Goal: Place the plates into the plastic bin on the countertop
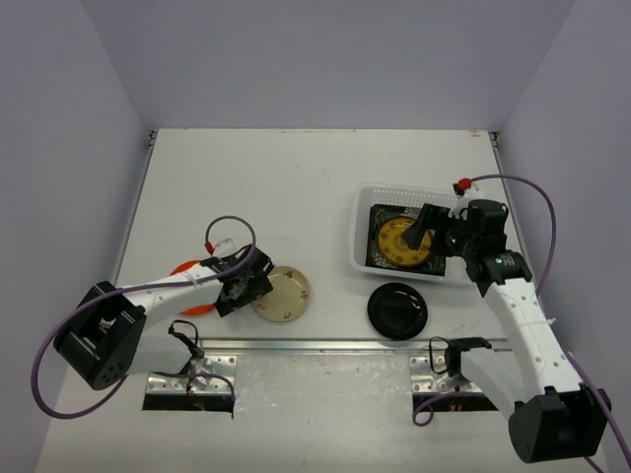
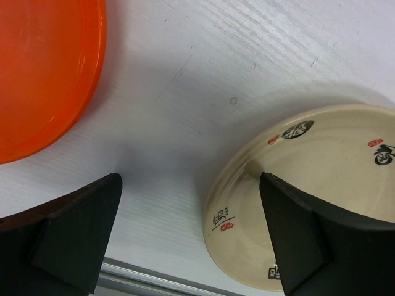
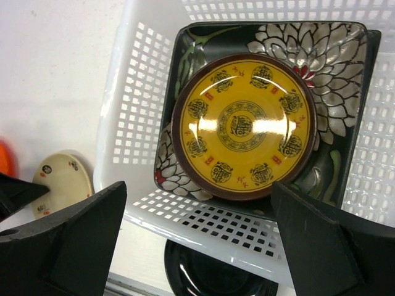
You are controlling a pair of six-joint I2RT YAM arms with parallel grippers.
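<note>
Left gripper (image 1: 248, 284) is low over the countertop (image 1: 296, 187), jaws wide and holding nothing. In the left wrist view bare surface and the cream plate's rim lie between the fingers. The cream plate (image 2: 308, 148) sits at the right-hand finger (image 2: 296, 234), its rim partly hidden behind it (contact: cannot tell). The orange plate (image 2: 43, 68) lies beyond the left-hand finger, apart from it.

Right gripper (image 3: 199, 185) hangs over the plastic bin (image 3: 139, 92), jaws also wide and empty. Straight ahead between its fingers is the patterned yellow plate (image 3: 244, 126), resting on a black floral square plate (image 3: 333, 55) inside the bin. The glossy black plate (image 1: 396, 310) sits on the countertop just outside the bin's near wall, below the jaws in the right wrist view.
</note>
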